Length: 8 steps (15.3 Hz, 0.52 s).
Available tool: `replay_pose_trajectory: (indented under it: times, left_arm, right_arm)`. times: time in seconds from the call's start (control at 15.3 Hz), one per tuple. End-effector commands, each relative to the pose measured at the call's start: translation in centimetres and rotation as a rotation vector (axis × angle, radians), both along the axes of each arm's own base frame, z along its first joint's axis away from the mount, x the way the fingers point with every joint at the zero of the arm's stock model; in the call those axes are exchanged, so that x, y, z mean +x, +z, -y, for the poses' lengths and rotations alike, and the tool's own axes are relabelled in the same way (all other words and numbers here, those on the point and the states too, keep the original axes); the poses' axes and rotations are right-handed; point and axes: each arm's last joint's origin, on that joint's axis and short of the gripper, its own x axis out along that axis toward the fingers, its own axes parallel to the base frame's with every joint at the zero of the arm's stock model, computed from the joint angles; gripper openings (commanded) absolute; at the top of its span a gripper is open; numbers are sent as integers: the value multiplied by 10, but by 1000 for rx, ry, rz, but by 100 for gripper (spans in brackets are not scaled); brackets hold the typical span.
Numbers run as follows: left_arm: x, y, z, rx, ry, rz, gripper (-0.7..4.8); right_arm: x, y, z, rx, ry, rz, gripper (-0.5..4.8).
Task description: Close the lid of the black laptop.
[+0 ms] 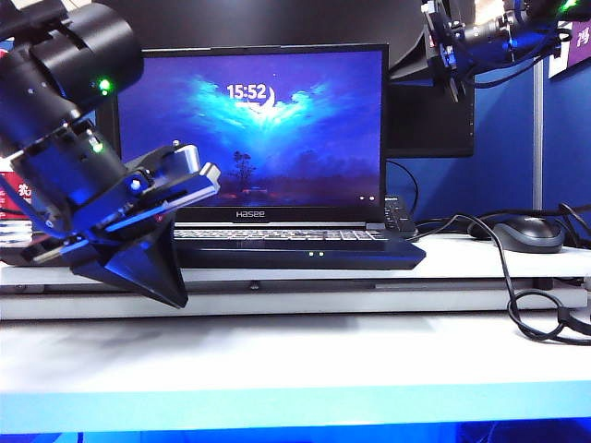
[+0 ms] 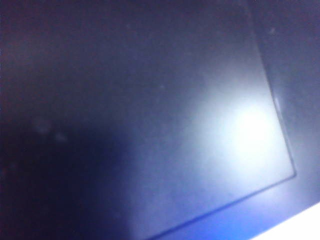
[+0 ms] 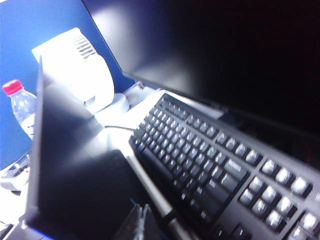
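While the lid [image 1: 251, 129] stands fully upright with its blue wallpaper and clock lit, nothing of the closing is done yet. The black laptop [image 1: 305, 251] sits open on the white counter [image 1: 295, 360], facing the exterior camera, its keyboard deck and two small front lights showing below the "Hasee" bezel.

My left tool [image 1: 180, 185] hangs low at the laptop's front left corner, in front of the deck and just beside the lid's lower left edge. From the exterior view its fingers look close together with nothing between them, but I cannot tell for certain how they stand, and the left wrist view gives only a blurred dark panel with a glare spot, so it is no help.

My right tool [image 1: 452, 51] is high up beyond the lid's top right corner, behind the laptop. Its wrist view looks down the back of the lid [image 3: 75, 170] toward a separate black keyboard [image 3: 220, 170], a larger dark monitor [image 3: 225, 55], a white fan-like thing [image 3: 80, 70] and a red-capped bottle [image 3: 20, 107]. This tool is closed, with nothing between its fingers.

I judge the whole job remains: reach the lid's top edge from behind, push it forward and down, and press it flat onto the deck. A mouse [image 1: 526, 233] and cables [image 1: 517, 295] lie to the right, clear of the lid's swing.
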Motion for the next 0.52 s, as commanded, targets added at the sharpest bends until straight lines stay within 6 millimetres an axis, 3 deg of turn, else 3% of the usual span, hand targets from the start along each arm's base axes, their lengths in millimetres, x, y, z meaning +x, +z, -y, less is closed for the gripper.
replay_pose_trajectory:
  times: [0.07, 0.52]
  left_arm:
    - [11, 12, 3, -38, 43, 141, -5]
    - [14, 18, 5, -82, 47, 193, -5]
  right_arm:
    - [-5, -1, -4, 19, 97, -56, -1]
    - [-13, -7, -5, 54, 215, -183, -1]
